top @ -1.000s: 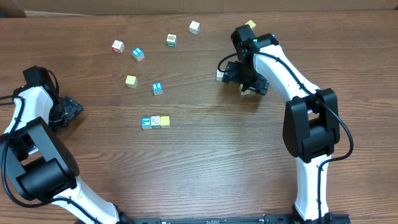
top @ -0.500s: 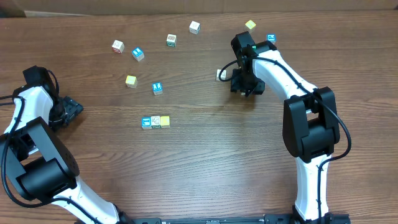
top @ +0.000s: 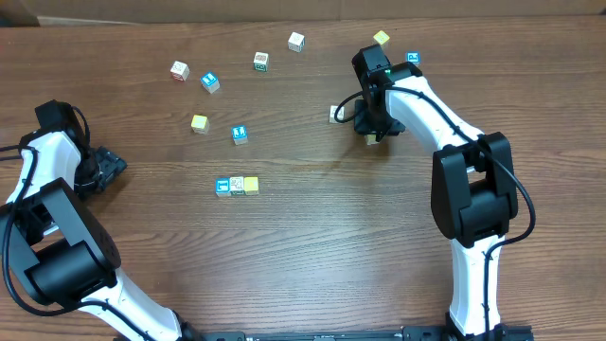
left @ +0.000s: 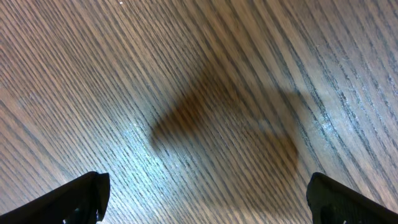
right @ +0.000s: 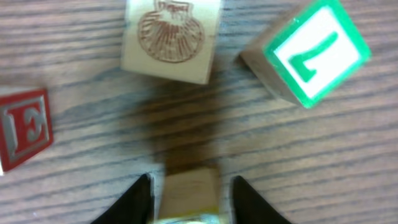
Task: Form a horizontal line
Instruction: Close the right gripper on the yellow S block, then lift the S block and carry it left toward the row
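Note:
The horizontal line (top: 237, 186) lies at the table's middle left: a blue cube (top: 222, 187), a white printed cube and a pale yellow cube (top: 251, 185), touching side by side. Far to the right, my right gripper (top: 371, 131) points down over another pale yellow cube (top: 371, 140). In the right wrist view this cube (right: 189, 193) rests on the wood and the gripper (right: 191, 200) is still closing, with a gap at both its sides. My left gripper (top: 106, 167) waits at the left edge. It stands open (left: 208, 199) over bare wood.
Loose cubes are scattered along the back: white ones (top: 296, 42), (top: 180, 70), blue ones (top: 209, 82), (top: 240, 134), (top: 413, 58) and yellow ones (top: 199, 123), (top: 381, 38). Close ahead of the right fingers lie a shell cube (right: 171, 37), a green-framed cube (right: 311, 53) and a red E cube (right: 25, 127).
My right gripper has swung in over the pale yellow cube and its jaws have narrowed from wide open but are not yet snug around it. The left arm has stayed still.

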You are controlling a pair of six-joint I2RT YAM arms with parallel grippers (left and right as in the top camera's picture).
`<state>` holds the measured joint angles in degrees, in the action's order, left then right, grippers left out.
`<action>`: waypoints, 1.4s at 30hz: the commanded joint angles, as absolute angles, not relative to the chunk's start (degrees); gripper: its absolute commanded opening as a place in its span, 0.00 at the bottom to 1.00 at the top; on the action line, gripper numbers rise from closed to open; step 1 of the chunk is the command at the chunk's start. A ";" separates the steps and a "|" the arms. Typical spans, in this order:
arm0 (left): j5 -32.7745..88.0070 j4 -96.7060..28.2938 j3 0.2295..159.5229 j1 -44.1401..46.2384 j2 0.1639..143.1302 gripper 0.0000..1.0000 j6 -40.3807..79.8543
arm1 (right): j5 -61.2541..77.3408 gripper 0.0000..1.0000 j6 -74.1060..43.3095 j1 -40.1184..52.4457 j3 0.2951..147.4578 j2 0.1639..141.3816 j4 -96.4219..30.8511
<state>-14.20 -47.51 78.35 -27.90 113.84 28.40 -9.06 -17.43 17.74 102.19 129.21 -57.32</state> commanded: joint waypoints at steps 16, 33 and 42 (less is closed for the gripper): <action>-14.79 -47.48 78.04 -28.23 113.99 1.00 28.34 | -9.76 0.27 -17.54 17.30 105.54 129.05 -59.48; -14.79 -47.46 78.04 -28.23 113.99 1.00 28.34 | 11.29 0.25 -17.54 18.92 122.67 128.16 -75.99; -14.79 -47.46 78.04 -28.23 113.99 1.00 28.34 | 12.12 0.25 -17.52 20.56 117.10 128.16 -74.19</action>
